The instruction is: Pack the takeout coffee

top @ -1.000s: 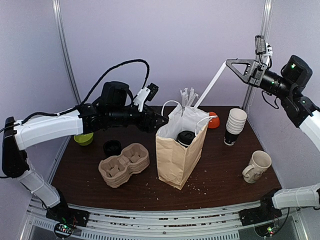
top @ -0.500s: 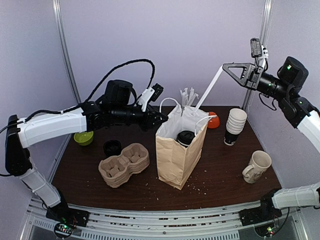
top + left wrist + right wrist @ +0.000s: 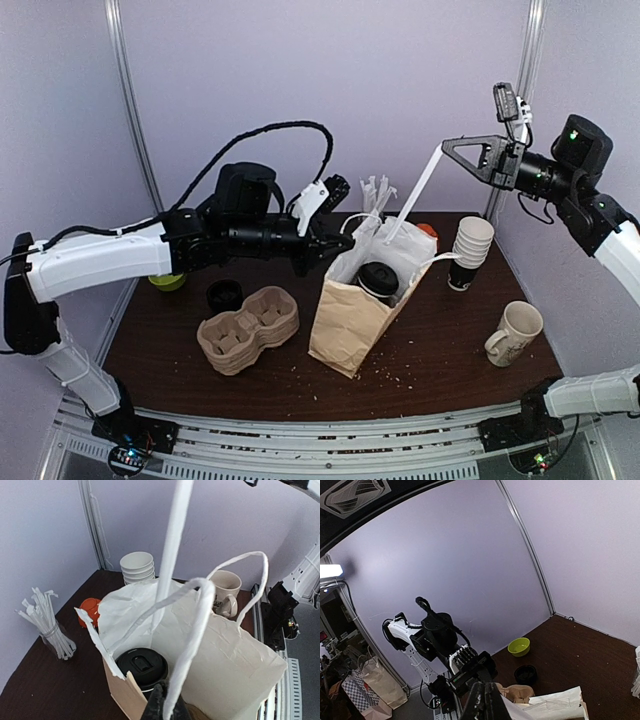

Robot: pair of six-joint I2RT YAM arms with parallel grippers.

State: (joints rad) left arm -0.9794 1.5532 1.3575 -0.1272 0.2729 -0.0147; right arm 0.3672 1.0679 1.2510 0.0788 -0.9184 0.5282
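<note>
The left pincer [image 3: 335,251] has moved onto a handle [image 3: 192,630], and the paper bag [image 3: 350,320] now leans.

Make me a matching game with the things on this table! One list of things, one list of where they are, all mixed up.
Things:
1. takeout coffee
2. mug
3. cup carrier
4. straws

Places:
A. in a clear jar
B. inside the paper bag
C. left of the bag
D. right of the bag, near the table edge

Pairs: 1-B, 2-D, 3-C, 4-A
</note>
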